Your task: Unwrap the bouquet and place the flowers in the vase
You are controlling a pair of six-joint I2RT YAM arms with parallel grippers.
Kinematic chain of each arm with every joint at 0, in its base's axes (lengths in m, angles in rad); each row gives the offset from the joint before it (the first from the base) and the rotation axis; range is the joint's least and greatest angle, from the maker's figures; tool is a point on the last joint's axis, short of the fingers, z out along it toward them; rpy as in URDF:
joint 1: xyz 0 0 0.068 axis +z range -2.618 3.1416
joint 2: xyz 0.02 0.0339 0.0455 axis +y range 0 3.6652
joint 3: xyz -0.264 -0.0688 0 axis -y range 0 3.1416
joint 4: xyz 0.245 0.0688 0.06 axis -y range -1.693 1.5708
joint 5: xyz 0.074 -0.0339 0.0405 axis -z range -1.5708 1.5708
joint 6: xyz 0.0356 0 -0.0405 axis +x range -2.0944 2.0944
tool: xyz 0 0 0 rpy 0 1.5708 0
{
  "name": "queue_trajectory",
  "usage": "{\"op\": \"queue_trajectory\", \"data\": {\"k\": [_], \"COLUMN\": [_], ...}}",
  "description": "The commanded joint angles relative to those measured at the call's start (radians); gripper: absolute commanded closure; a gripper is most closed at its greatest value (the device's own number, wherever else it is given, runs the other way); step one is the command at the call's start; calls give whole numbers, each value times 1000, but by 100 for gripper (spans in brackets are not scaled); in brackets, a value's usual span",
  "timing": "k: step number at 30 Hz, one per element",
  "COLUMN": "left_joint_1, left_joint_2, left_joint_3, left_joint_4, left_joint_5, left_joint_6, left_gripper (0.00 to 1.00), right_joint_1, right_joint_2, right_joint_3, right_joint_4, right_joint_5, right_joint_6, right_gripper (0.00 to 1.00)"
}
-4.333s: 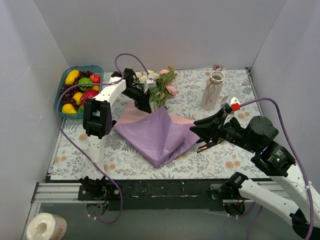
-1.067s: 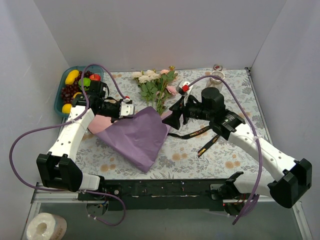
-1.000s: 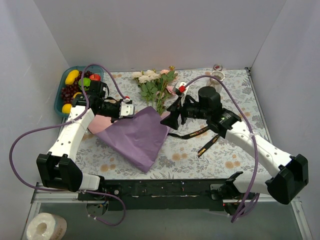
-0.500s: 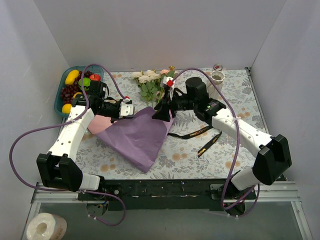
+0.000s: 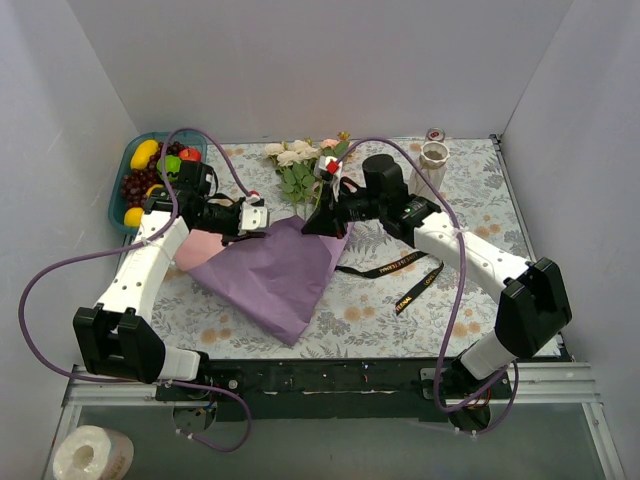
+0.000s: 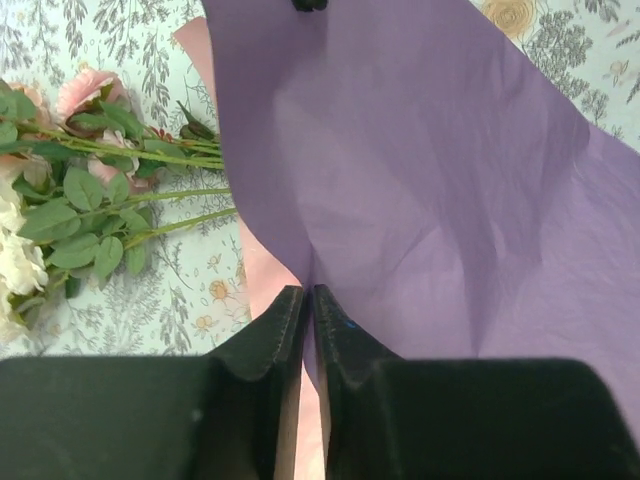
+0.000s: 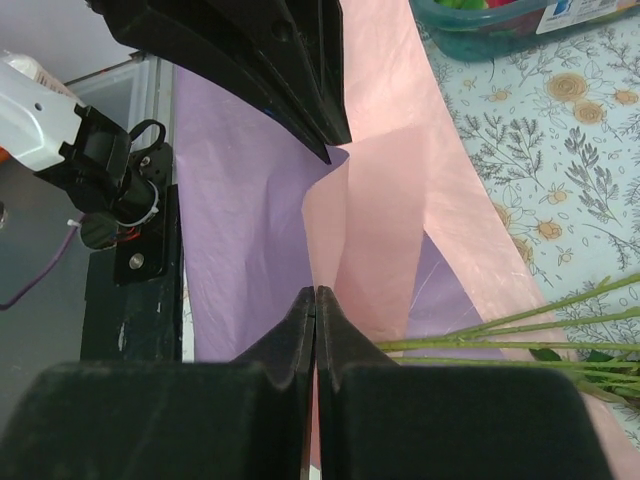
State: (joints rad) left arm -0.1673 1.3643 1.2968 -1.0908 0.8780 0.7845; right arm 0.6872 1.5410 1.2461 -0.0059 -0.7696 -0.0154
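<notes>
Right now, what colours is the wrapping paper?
The wrapping paper is purple and pale pink; both colours show best in the right wrist view.

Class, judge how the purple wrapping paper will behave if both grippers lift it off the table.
Probably floppy: the wrapping paper creases and folds where the left gripper and right gripper pinch it. Likely light, sagging between them; thin sheets may tear.

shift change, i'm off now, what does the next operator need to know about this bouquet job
Left pincer: shut on the purple wrapping paper.
Right pincer: shut on its pink edge by the stems.
Flowers: lying far centre, stem ends on the paper.
Vase: upright, far right, no flowers in it.
Done: ribbon off, paper opened.
Left: flowers into the vase.
</notes>
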Motion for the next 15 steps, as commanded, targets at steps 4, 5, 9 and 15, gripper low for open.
{"op": "queue_trajectory", "data": {"k": [4,5,9,15], "left_joint_1": [9,38,121,166], "left_joint_2": [-18,-1,161,249], "left_joint_3": [96,131,355,473], "left_joint_4": [234,270,316,315], "left_joint_5": [9,41,49,-25], "left_joint_6": [-391,-582,-865,-1025], "left_gripper": [15,12,2,2], "right_joint_1": [-2,-3,31,226], "right_joint_2": [-58,-82,-163,-358], "right_joint_3": [78,76,69,-37], "right_joint_4": [-23,-25,-75,-157], "right_joint_5": [0,7,70,306], "right_joint_6": [3,8,2,-20], "right_gripper": [99,99,99,99]}}
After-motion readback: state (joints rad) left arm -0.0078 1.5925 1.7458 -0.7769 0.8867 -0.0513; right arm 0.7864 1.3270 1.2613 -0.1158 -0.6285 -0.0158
